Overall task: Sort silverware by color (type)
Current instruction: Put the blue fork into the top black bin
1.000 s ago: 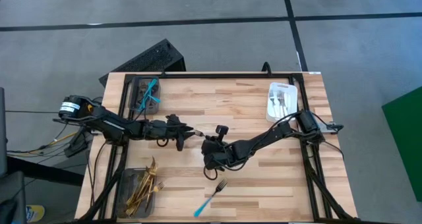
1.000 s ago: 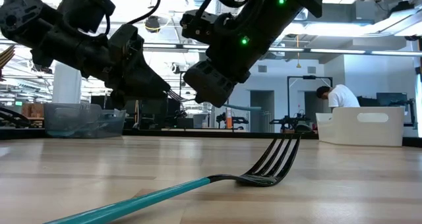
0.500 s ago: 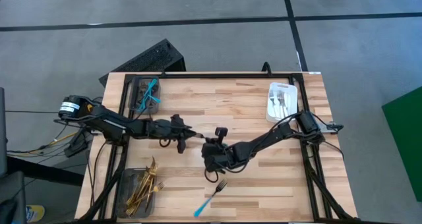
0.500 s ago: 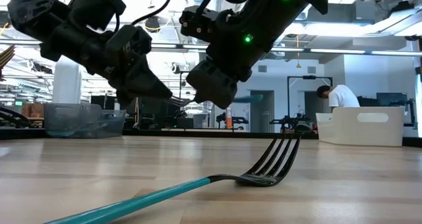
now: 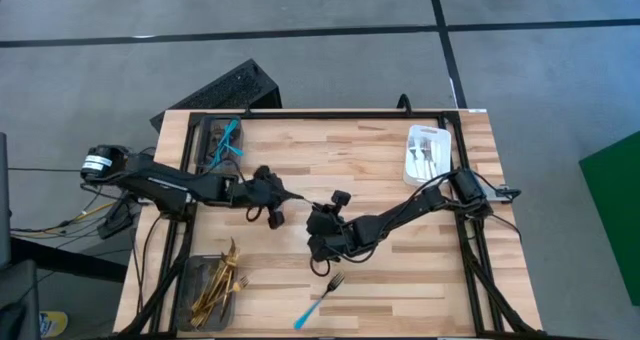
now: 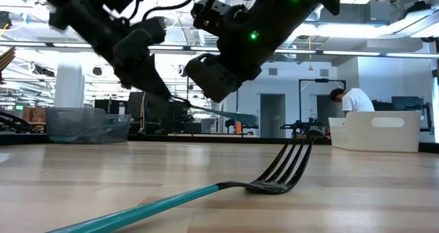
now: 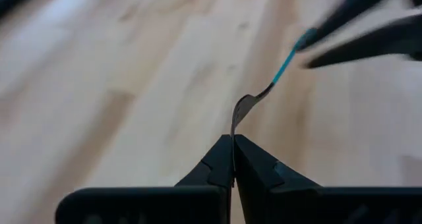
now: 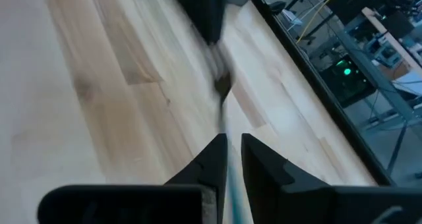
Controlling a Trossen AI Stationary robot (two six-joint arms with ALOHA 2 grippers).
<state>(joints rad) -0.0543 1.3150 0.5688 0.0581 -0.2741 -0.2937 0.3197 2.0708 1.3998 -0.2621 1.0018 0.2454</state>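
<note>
A utensil with a silver head [image 7: 239, 112] and a turquoise handle [image 7: 285, 64] hangs above the table's middle, between my two grippers. My left gripper [image 7: 233, 142] [image 5: 284, 195] is shut on the head end. My right gripper [image 8: 228, 145] [image 5: 316, 214] faces it, slightly open. The handle [image 8: 227, 179] runs through the gap between its fingers; whether they touch it cannot be told. Near the front edge a turquoise-handled fork [image 5: 320, 298] [image 6: 206, 192] lies on the table, tines curving upward. My left gripper pinches the silver head end [image 7: 233, 128] of the utensil between its two fingertips. The fingers come from the table's left, slanting down, roughly in line with the utensil. The utensil is lifted clear of the table, and its turquoise handle reaches toward my right gripper.
A grey tray [image 5: 213, 128] with turquoise-handled pieces stands at the far left corner. A tray [image 5: 190, 280] of gold pieces is at the near left, and a white tray [image 5: 412, 145] of silver pieces at the far right. Bare wood lies around the near middle.
My left gripper has turned in place with the utensil's head. The utensil now slants down from the left fingertips under my right gripper, which has stayed in place.
</note>
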